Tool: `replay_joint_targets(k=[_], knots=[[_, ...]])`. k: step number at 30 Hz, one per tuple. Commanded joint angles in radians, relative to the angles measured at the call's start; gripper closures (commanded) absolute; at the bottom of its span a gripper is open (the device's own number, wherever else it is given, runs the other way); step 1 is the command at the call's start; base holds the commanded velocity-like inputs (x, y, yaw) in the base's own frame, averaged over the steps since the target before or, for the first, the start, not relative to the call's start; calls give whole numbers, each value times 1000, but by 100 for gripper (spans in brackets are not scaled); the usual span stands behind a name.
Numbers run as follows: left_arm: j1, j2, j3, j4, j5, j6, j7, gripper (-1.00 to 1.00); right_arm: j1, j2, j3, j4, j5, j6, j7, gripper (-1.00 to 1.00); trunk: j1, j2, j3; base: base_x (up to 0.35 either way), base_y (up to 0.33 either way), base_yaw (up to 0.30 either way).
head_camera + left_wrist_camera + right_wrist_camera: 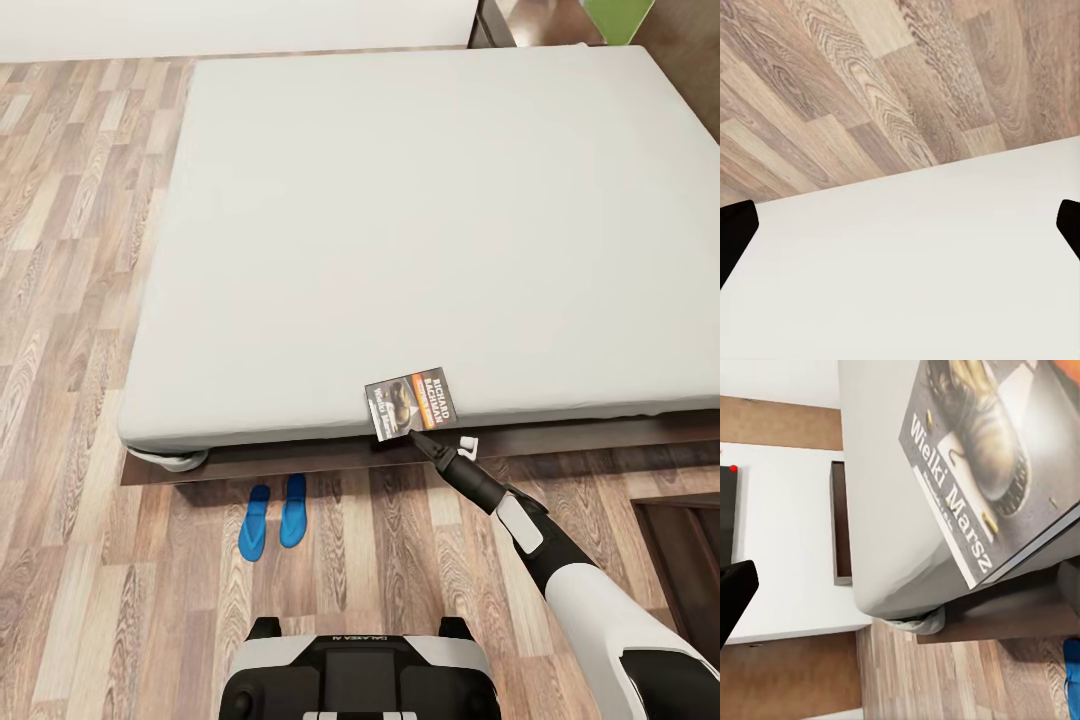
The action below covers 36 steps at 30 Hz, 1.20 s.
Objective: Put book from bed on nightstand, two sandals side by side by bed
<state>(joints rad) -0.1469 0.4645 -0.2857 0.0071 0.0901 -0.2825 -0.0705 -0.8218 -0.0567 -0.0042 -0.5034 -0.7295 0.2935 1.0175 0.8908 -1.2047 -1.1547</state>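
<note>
On your left, the wood-plank floor runs alongside the bed, whose pale mattress sits on a dark brown frame. Against the bed's near edge, toward its left corner, the two sandals lie flat on the floor — side by side, nearly touching, toes pointing away from the frame.

In the left wrist view, the dark tips of your left gripper sit at opposite borders of the picture, so its jaws are spread wide with nothing between them; beyond them are a plain white surface and floor planks.

Further right along the bed's near edge, the book lies flat on the mattress with its corner poking just past the edge. Your right gripper reaches up from the floor side, its dark tip right at the book's near edge — you cannot tell from these pictures whether the jaws are released or clenched, or whether they touch the cover. The right wrist view shows the cover close up, overhanging the mattress edge.
</note>
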Motion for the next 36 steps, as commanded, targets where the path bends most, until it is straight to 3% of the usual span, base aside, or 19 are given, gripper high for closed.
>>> replay_joint_targets(k=[1,13,25,36], knots=[[0,0,-6,1,10,-3,-6,-100,0,0,0,0,-7,10,2,-100,0,0,0,0,1,0],[0,0,-4,1,11,55,-5,-100,0,-5,0,0,-7,10,2,-100,0,0,0,0,0,0],[-1,0,-4,1,11,68,-5,-100,0,-4,0,0,-7,9,2,-100,0,0,0,0,0,0],[-2,0,-4,1,12,69,-5,-100,0,-5,0,0,-7,9,2,-100,42,-77,-35,0,0,0]])
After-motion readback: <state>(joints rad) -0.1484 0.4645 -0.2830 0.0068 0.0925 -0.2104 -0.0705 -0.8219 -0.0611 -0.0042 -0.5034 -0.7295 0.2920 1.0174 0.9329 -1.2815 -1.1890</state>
